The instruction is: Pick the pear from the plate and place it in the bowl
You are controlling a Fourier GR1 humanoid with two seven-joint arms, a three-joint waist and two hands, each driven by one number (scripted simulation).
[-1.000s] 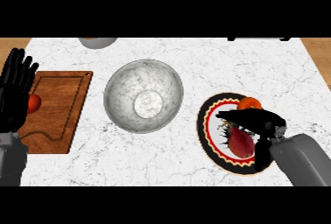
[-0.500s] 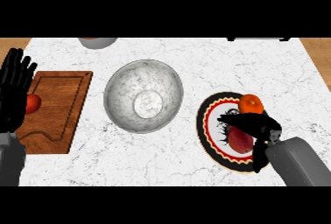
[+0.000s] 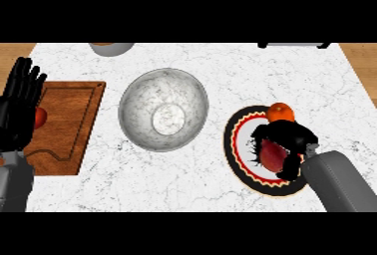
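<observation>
Right robot hand (image 3: 288, 142): curling its fingers around the reddish pear (image 3: 273, 154) on the patterned plate (image 3: 239, 149), readying a lift toward the grey bowl (image 3: 163, 115) beside it. Left robot hand (image 3: 21, 102): resting spread at the counter (image 3: 221, 69) edge.

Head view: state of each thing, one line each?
Pear: on the plate, right hand curled round it.
Plate: flat on the counter, right of the bowl.
Bowl: upright, nothing in it.
Right hand: shut on the pear.
Left hand: open, resting at the left edge.
</observation>
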